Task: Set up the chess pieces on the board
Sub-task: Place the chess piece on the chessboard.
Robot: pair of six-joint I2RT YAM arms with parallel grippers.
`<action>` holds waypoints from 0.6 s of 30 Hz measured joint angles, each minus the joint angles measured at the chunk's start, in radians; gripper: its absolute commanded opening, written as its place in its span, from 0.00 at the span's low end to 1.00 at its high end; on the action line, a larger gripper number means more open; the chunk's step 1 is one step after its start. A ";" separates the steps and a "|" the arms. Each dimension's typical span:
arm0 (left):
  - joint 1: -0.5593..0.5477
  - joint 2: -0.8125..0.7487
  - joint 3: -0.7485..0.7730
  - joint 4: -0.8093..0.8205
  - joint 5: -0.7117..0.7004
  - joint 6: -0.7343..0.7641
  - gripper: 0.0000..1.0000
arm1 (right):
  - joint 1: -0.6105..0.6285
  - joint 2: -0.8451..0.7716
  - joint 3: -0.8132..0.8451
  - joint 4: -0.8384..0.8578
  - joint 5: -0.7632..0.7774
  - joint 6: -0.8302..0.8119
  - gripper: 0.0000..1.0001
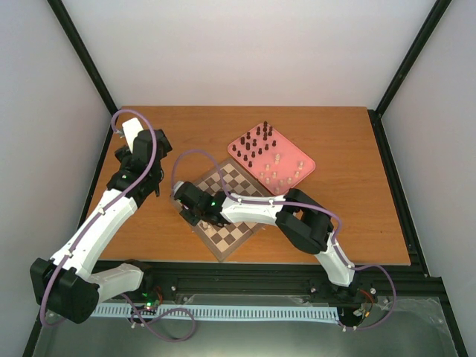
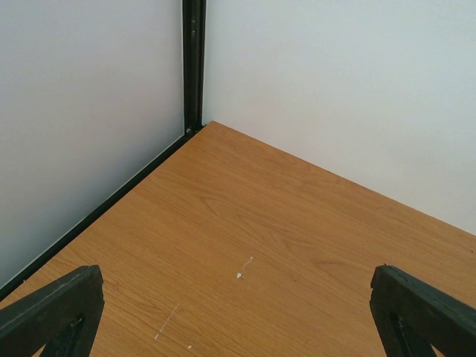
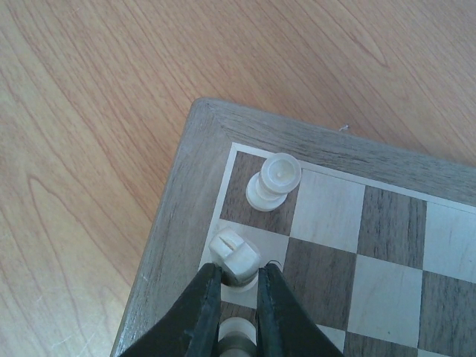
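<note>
Plainly, I am early in the job. On the table (image 1: 349, 223), the board (image 1: 239, 181) sits at centre, nearly bare, and the pink tray (image 1: 310, 164) at its two o'clock holds most chess pieces (image 1: 260, 149), dark and cream. My left gripper (image 2: 238, 306) hangs at the board's ten o'clock, jaws wide, holding nothing. My right gripper (image 3: 239, 277) is pinched on a slotted cream piece (image 3: 234, 253) at the board's nine o'clock corner. A second cream piece (image 3: 273, 181) stands on the corner square at its one o'clock, and a third piece (image 3: 236, 332) is half hidden at six.

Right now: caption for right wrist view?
Right fingers pinch a cream piece at the board edge, beside the cream corner piece.
</note>
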 measured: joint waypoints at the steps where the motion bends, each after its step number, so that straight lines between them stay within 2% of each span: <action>1: 0.000 0.000 0.000 0.000 0.000 0.000 1.00 | 0.000 0.000 0.000 0.000 0.000 0.000 0.08; 10: 0.000 0.000 0.000 0.000 0.000 0.000 1.00 | 0.000 0.000 0.000 0.000 0.000 0.000 0.18; 15: 0.000 0.000 0.000 0.000 0.000 0.000 1.00 | 0.000 0.000 -0.003 0.000 -0.005 -0.001 0.30; 18: 0.000 0.000 0.000 0.000 0.000 0.000 1.00 | 0.000 0.000 -0.021 0.004 -0.011 -0.001 0.31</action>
